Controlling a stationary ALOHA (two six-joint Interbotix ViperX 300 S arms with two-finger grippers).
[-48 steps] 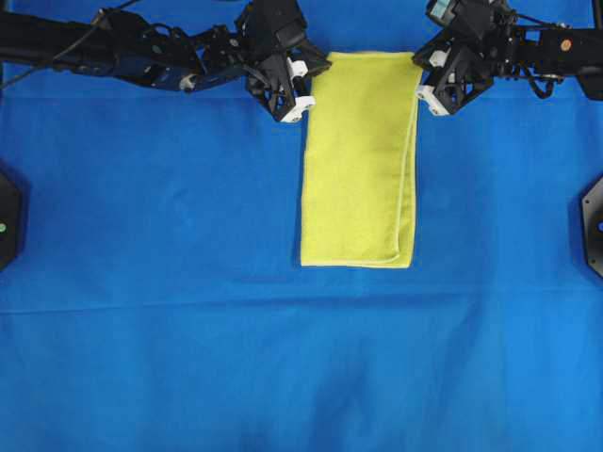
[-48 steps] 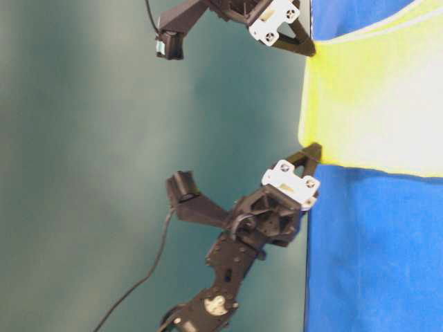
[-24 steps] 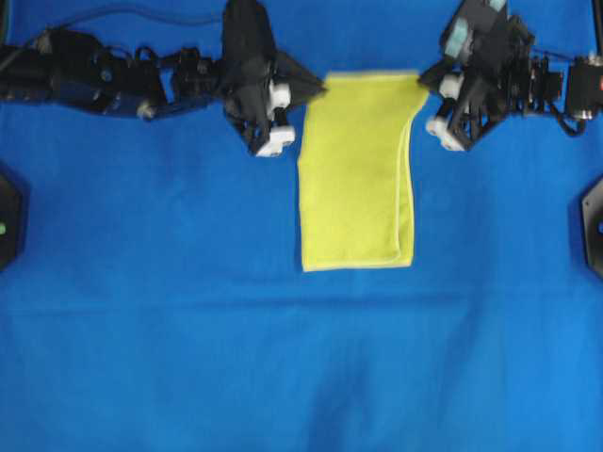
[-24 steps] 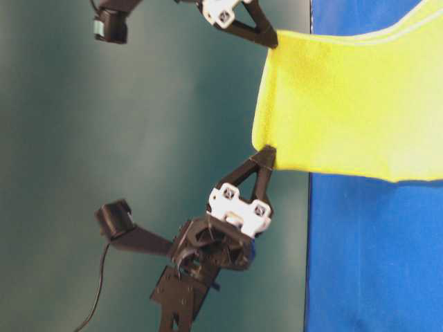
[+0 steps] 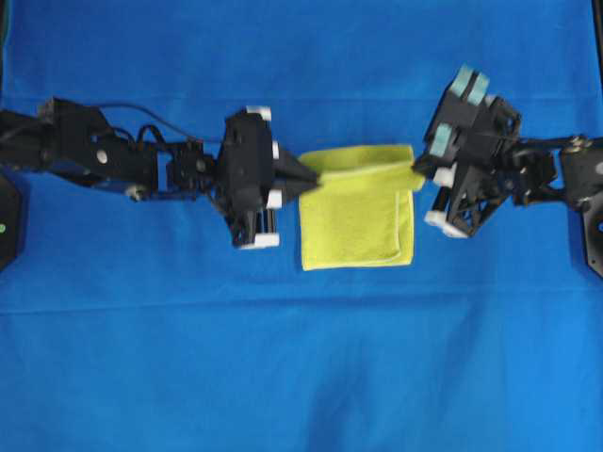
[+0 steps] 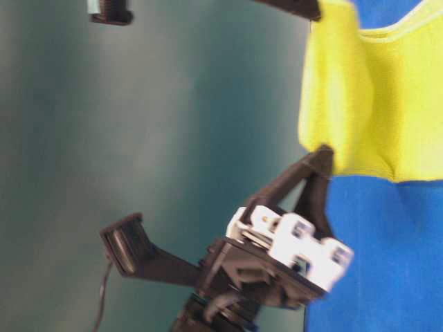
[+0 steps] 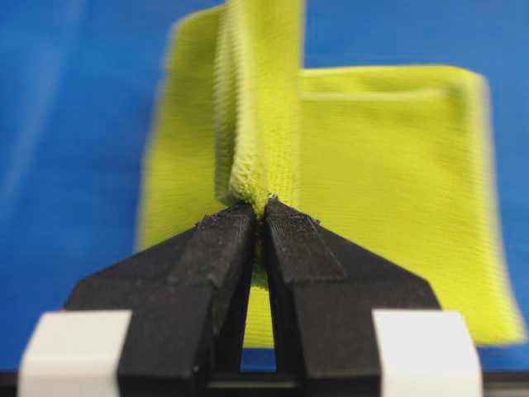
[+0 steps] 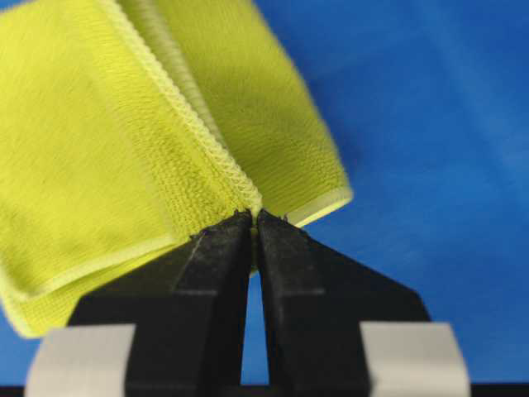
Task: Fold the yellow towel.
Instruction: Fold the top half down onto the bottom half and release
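Where the wide blue cloth (image 5: 301, 358) covers the whole table, the bright lemon-yellow microfibre towel (image 5: 356, 221) lies near its middle, between both arms. Lower part flat, doubled, nubby pile, thin stitched hem along edges. Upper edge lifted off the cloth and drawn over the flat part, hanging as a slack band. Left gripper (image 7: 258, 217): jaws clenched on the raised left corner. Right gripper (image 8: 253, 222): jaws pinched on the raised right corner, hem between tips.

A robotics lab bench — two black robot arms (image 5: 122, 162) mounted over a table draped in plain blue cloth (image 5: 301, 358), a teal backdrop (image 6: 138, 138) behind.
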